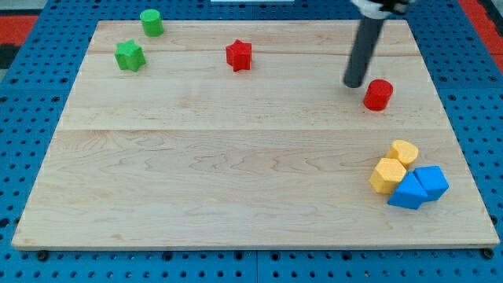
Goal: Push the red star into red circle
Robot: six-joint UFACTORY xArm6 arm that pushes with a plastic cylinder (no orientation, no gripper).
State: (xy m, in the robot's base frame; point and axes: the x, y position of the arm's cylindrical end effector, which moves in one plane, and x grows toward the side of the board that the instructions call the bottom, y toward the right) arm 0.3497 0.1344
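Surface: you work on a pale wooden desk [236, 173] lying on a blue perforated base [31, 118].
Key relation: the red star [238, 55] lies well apart from my tip [353, 84], toward the desk's left edge, while the red circle [378, 94] sits just beside my tip on the side of the desk's right edge.
Coming move: in your place I would judge that my tip must first get round to the star's far-left side, since the push has to run rightward.
Red star: small, flat-topped, near the desk's top edge, about midway along it, standing free.
Red circle: a short cylinder, upright.
Jaws: there are none here; you have only a dark rod.
Bystanders: green star [129, 56] and green cylinder [152, 22] at the top-left corner; two yellow blocks [393, 167] and two blue blocks [418, 187] clustered near the bottom-right corner.
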